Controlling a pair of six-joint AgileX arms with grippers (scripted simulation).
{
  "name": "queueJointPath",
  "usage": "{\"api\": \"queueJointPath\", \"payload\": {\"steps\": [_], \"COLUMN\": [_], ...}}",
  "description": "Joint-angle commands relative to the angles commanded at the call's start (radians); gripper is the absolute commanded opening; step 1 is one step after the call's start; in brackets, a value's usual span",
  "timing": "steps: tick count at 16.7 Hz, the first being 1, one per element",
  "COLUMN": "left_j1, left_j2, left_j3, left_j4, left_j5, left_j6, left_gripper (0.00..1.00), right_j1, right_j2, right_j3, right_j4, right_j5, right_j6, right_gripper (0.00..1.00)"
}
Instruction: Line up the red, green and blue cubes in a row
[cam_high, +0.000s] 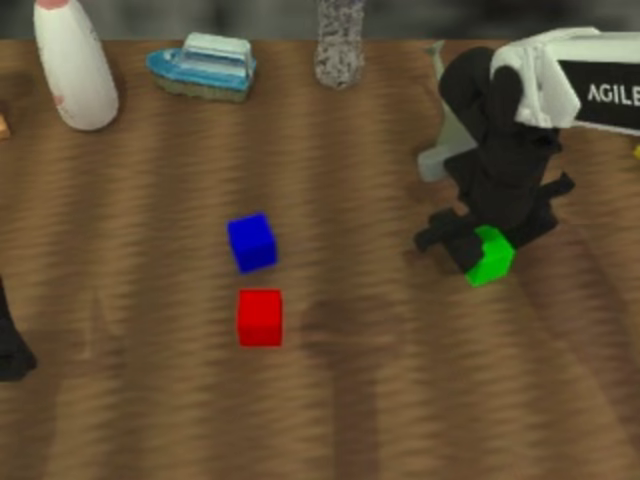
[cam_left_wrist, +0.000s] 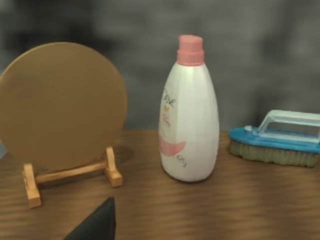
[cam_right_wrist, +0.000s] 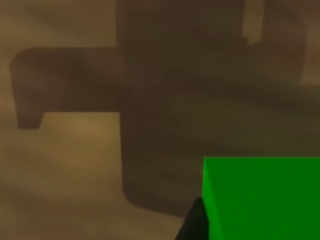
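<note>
The blue cube (cam_high: 251, 242) sits on the wooden table left of centre, and the red cube (cam_high: 260, 317) lies just in front of it, a small gap between them. Far to the right, my right gripper (cam_high: 478, 250) is shut on the green cube (cam_high: 491, 257). In the right wrist view the green cube (cam_right_wrist: 262, 197) fills the lower corner with one dark fingertip (cam_right_wrist: 192, 224) against its side, and the arm's shadow falls on the table below. My left gripper (cam_high: 12, 352) is parked at the table's left edge.
Along the back stand a white bottle with a pink cap (cam_high: 75, 65), a blue scrubbing brush (cam_high: 203, 67) and a speckled upright object (cam_high: 340, 45). A grey-green watering can (cam_high: 438, 152) is partly hidden behind my right arm. A round wooden disc on a stand (cam_left_wrist: 62, 107) is beside the bottle.
</note>
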Motion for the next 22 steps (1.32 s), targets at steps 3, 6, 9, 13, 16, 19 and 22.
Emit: {"api": "queueJointPath", "payload": {"steps": [3, 6, 9, 13, 16, 19, 22], "left_j1": [0.0, 0.0, 0.0, 0.0, 0.0, 0.0, 0.0], "left_j2": [0.0, 0.0, 0.0, 0.0, 0.0, 0.0, 0.0], "left_j3": [0.0, 0.0, 0.0, 0.0, 0.0, 0.0, 0.0], "left_j4": [0.0, 0.0, 0.0, 0.0, 0.0, 0.0, 0.0], "left_j5": [0.0, 0.0, 0.0, 0.0, 0.0, 0.0, 0.0], "left_j6": [0.0, 0.0, 0.0, 0.0, 0.0, 0.0, 0.0], "left_gripper": [1.0, 1.0, 1.0, 1.0, 1.0, 1.0, 1.0], "right_j1": [0.0, 0.0, -0.002, -0.001, 0.005, 0.006, 0.003], "right_j2": [0.0, 0.0, -0.013, -0.044, -0.077, -0.087, -0.083], "right_j3": [0.0, 0.0, 0.006, 0.085, 0.152, 0.167, 0.165], "right_j4": [0.0, 0.0, -0.007, -0.122, -0.224, -0.242, -0.24], "right_j5": [0.0, 0.0, 0.0, -0.001, -0.001, -0.001, -0.001], "right_j6": [0.0, 0.0, 0.001, 0.003, 0.0, -0.001, 0.003], "right_gripper": [0.0, 0.0, 0.0, 0.0, 0.0, 0.0, 0.0]}}
